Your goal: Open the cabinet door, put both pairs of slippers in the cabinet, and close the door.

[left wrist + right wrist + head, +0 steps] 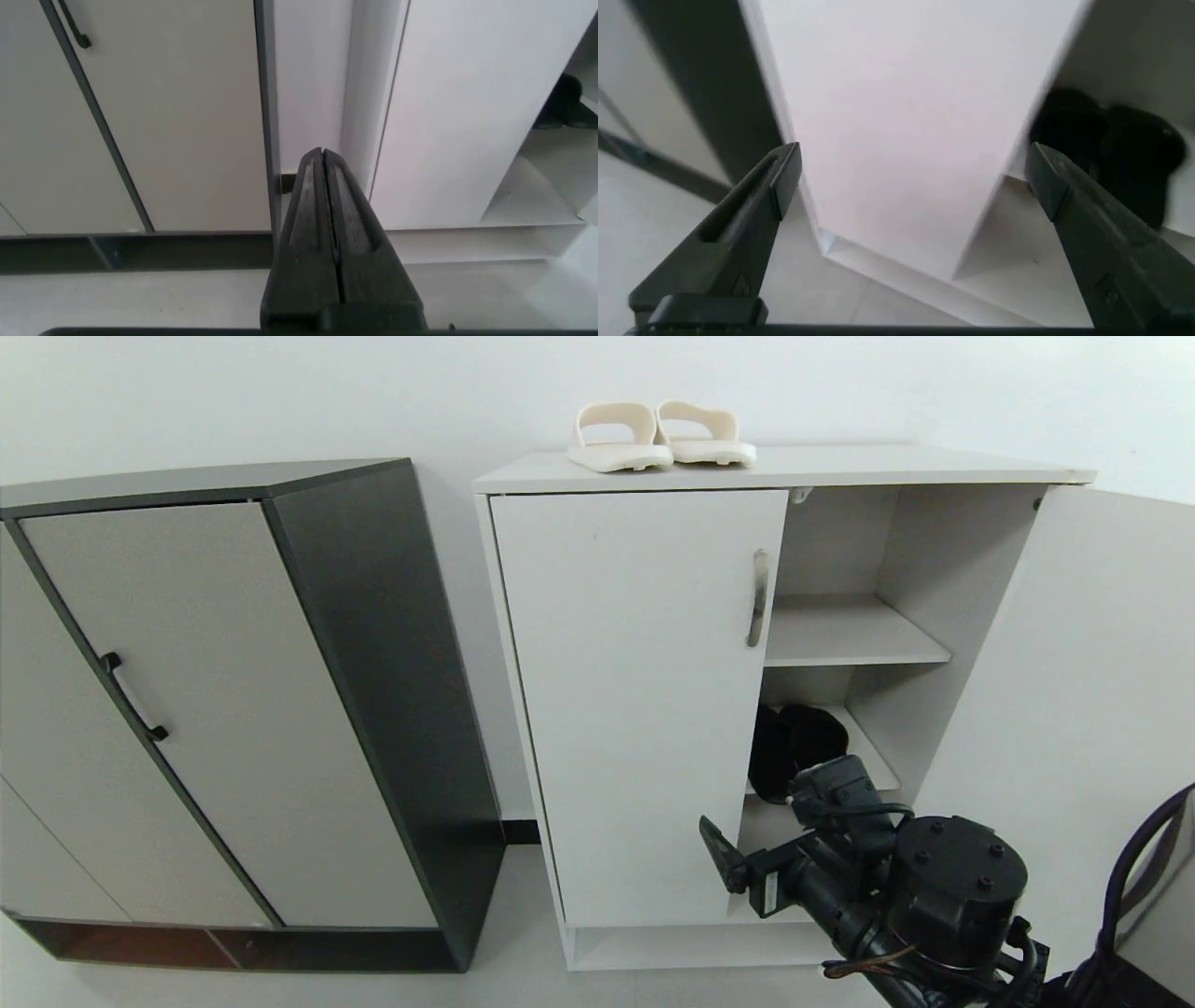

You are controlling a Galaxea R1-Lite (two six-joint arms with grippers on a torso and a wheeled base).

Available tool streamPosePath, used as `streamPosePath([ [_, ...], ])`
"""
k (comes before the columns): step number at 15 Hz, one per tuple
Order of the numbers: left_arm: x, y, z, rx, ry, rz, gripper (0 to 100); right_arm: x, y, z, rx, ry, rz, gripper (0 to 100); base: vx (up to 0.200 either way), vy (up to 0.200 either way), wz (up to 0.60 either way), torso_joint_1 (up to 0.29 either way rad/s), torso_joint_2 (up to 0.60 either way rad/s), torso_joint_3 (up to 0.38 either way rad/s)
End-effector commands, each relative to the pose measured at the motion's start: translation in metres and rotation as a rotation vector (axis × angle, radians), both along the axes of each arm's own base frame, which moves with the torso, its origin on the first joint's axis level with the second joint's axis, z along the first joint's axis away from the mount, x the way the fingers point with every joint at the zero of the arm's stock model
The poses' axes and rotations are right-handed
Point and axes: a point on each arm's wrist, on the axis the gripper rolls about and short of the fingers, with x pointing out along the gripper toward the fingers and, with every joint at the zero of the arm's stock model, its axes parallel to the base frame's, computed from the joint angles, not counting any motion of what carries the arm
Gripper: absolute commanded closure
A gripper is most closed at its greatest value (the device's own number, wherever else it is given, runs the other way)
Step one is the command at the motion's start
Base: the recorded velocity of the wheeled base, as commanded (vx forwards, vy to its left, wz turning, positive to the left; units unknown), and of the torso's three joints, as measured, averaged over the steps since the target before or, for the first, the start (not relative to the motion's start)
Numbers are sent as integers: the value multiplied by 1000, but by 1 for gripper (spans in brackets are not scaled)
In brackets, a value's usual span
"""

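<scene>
Running front-to-back atop cabinet, cream slippers

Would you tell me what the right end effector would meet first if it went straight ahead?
Probably the closed white door, near its free edge, which sits centred between the fingers of the open right end effector; the black slippers lie aside. Depth is unclear.

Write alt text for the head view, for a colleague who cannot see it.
A white cabinet stands with its right side open: black slippers sit on a lower shelf, cream slippers on its top. The right gripper hangs open low before the opening; a shut dark cabinet stands to the left.
</scene>
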Motion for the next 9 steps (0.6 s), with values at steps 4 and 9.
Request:
streamPosePath([
  [4, 0, 0, 0, -2, 0, 1, 100, 1, 1, -5, -13, 10, 2, 0, 0, 0, 0, 0, 0, 0],
  [9, 0, 0, 0, -3, 0, 1, 100, 1, 2, -5, -11, 9, 3, 0, 0, 0, 0, 0, 0, 0],
])
